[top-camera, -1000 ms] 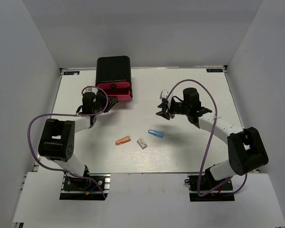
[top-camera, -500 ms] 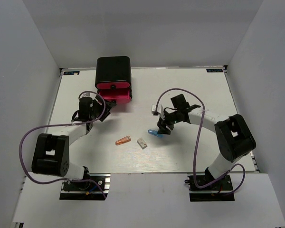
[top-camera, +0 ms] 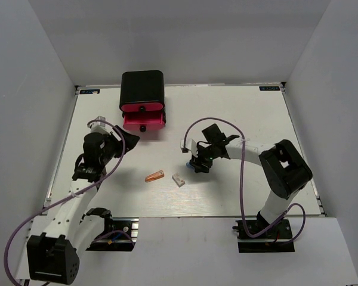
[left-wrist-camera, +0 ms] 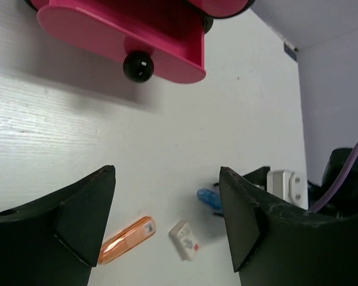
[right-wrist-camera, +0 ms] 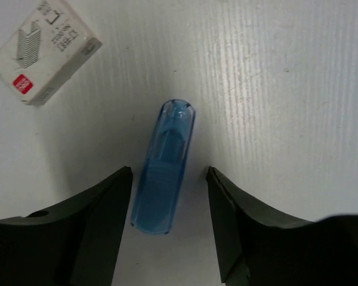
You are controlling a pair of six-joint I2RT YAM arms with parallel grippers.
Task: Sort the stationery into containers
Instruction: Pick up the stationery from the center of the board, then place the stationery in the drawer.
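Note:
A darker blue piece [right-wrist-camera: 163, 176] lies flat on the white table, and my right gripper [right-wrist-camera: 169, 174] is open with one finger on each side of it. From the top view the right gripper [top-camera: 196, 165] almost covers that blue piece [top-camera: 191, 167]. An orange piece [top-camera: 154, 176] and a small whitish block [top-camera: 178, 179] lie to its left. My left gripper [top-camera: 120, 145] is open and empty, a little in front of the pink drawers [top-camera: 143, 119] of the black box [top-camera: 142, 88]. The other pieces are in view.
In the left wrist view a pulled-out pink drawer [left-wrist-camera: 125, 33] with a black knob [left-wrist-camera: 138, 65] is ahead. The orange piece [left-wrist-camera: 127, 239], the whitish block [left-wrist-camera: 185, 239] and the blue piece [left-wrist-camera: 209, 198] lie between the open fingers' sightline. White walls enclose the table.
My right gripper moved down to straddle the blue piece. My left arm drew back from the box, and the lower drawer now stands further out.

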